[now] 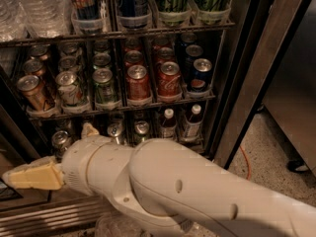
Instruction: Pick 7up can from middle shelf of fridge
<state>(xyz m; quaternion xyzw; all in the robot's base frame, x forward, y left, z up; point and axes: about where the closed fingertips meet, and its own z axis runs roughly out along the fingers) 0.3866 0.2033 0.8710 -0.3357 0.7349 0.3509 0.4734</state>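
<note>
Spanning the foreground, white arm [197, 191] angled low-left, gripper [16, 177] below middle shelf [148, 104].

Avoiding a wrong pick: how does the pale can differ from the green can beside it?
The 7up can is pale silver; the green can is dark green. The 7up can stands left of the green can. Both stand upright. The tool is below them, left.

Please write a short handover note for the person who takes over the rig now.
Gripper: low at the left, before the fridge base, below the middle shelf.
7up can: upright at the front of that shelf, second lane from the left, between a gold-brown can and a green can.
Done: can not yet grasped.
Left: probably raise the gripper, grasp the can, draw it out.
</note>
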